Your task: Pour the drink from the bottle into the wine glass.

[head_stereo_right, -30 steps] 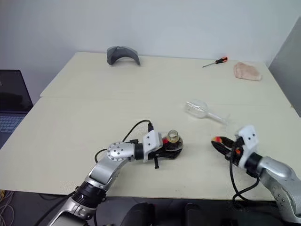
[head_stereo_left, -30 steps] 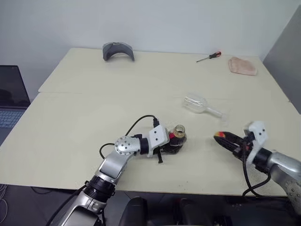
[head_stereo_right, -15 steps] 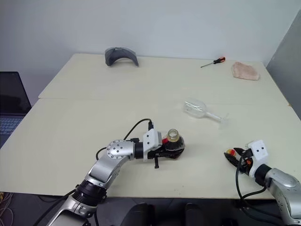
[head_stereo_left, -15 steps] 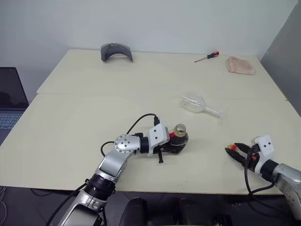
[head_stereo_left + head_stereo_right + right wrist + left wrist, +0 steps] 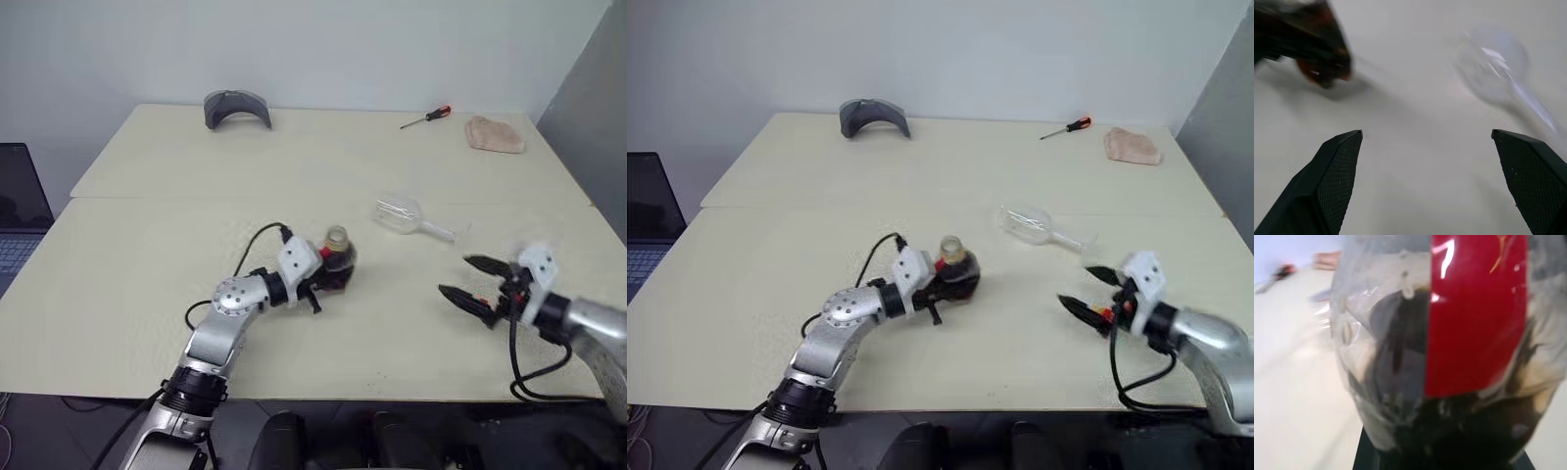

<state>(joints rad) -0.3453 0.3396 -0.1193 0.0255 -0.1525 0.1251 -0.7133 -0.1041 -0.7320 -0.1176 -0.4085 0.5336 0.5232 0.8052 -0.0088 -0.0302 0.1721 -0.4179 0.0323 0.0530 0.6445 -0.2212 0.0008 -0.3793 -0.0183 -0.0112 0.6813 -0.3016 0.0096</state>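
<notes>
The pale table [image 5: 147, 255] carries everything, with the two arms reaching in from its near edge. The left gripper [image 5: 318, 276] is pinched tight on the bottle [image 5: 336, 262], which is held up off the table near its middle with its mouth uncapped and the drink [image 5: 1459, 431] lying dark in its lower body. The right gripper [image 5: 472, 279] hangs well above the table with its fingers spread wide and nothing between them. The wine glass [image 5: 411, 217] lies on its side (not yet fit to pour into), beyond the right gripper and a little toward the bottle. Its long axis runs across the table, bowl toward the bottle and foot out toward the right edge. The right gripper is the nearer one and points roughly toward the bowl, so standing the glass up looks like its job.
</notes>
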